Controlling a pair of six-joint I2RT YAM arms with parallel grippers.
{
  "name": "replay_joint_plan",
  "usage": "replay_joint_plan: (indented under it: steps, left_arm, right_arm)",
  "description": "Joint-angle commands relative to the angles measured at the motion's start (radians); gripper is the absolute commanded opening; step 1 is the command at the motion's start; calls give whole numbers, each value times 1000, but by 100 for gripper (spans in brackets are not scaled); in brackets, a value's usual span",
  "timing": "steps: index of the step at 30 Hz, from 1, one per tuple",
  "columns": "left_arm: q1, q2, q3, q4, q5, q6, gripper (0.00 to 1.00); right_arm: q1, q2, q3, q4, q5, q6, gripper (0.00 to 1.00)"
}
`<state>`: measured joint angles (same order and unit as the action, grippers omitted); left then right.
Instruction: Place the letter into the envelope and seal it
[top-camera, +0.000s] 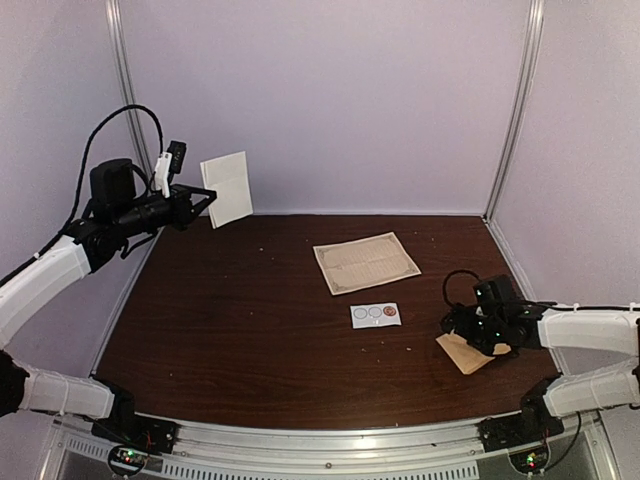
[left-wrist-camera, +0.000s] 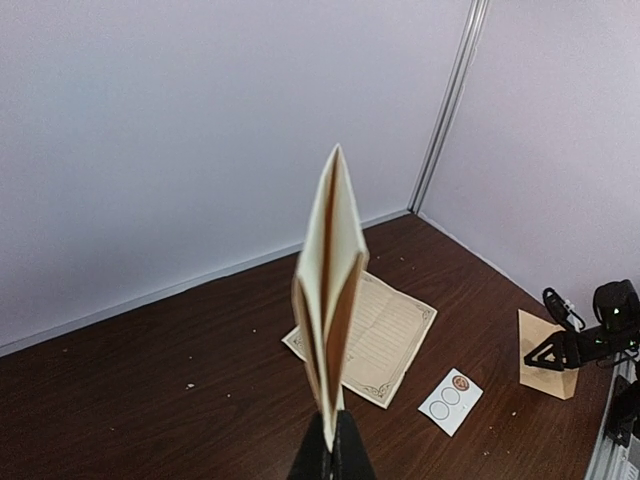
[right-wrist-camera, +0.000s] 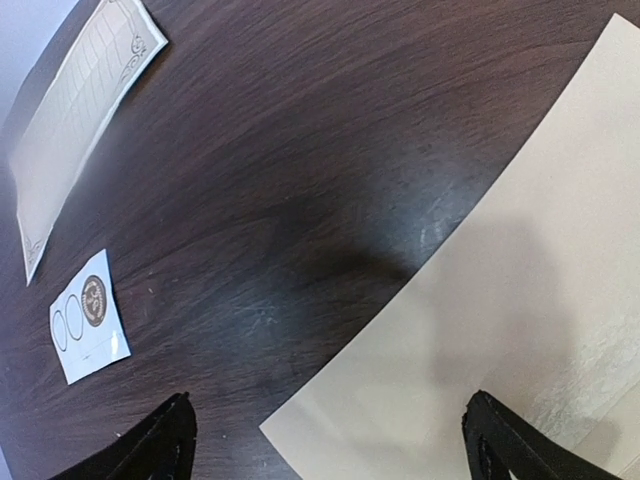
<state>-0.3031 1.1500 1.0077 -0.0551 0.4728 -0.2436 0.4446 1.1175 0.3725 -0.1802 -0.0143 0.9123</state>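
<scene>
1. Top external view. The left gripper (top-camera: 208, 196) is raised at the far left corner, clamped on a folded cream paper (top-camera: 230, 188) that stands on edge in the air. The right gripper (top-camera: 458, 328) is low at the near right of the worktop (top-camera: 220, 320), directly over the tan envelope (top-camera: 468, 356). Only part of the envelope shows, one corner pointing toward the near edge, so its long axis cannot be told here. A bordered letter (top-camera: 366, 263) lies flat at centre, long axis running left to right with a slight slant. A white sticker card (top-camera: 375, 315) lies just in front of it.
2. Left wrist view. The left gripper (left-wrist-camera: 335, 455) has its jaws together on the lower edge of the folded cream paper (left-wrist-camera: 330, 290), whose fold points straight up. Beyond it lie the bordered letter (left-wrist-camera: 390, 335) and the sticker card (left-wrist-camera: 450, 400). The envelope (left-wrist-camera: 548, 380) is at far right under the right gripper (left-wrist-camera: 558, 350).
3. Right wrist view. The right gripper (right-wrist-camera: 330, 450) has its fingers (right-wrist-camera: 160, 445) spread wide, holding nothing. The envelope (right-wrist-camera: 500, 300) lies flat on the worktop (right-wrist-camera: 300, 150). Its long edge runs diagonally from lower left to upper right, and its near corner sits between the fingers. The sticker card (right-wrist-camera: 88, 320) and the bordered letter (right-wrist-camera: 75, 110) are at left.
</scene>
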Motion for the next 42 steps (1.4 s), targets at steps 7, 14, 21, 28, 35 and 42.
replay_joint_plan:
  steps: [7, 14, 21, 28, 35, 42]
  left_arm:
    - [-1, -18, -6, 42, 7, -4, 0]
    - [-1, -18, -6, 42, 6, -3, 0]
    - [-1, -19, -6, 41, 1, -2, 0]
    - [-1, -24, -8, 41, -7, 2, 0]
    - [-1, -24, -8, 41, -9, 3, 0]
    - [-1, -28, -7, 39, -15, 6, 0]
  right_arm:
    - [135, 99, 8, -36, -196, 44, 92]
    - [296, 161, 55, -34, -222, 103, 93]
    - [425, 259, 94, 5, -277, 132, 92]
    - [540, 343, 158, 71, -319, 121, 92]
    - [595, 420, 243, 128, -365, 63, 91]
    - [607, 504, 317, 163, -449, -33, 91]
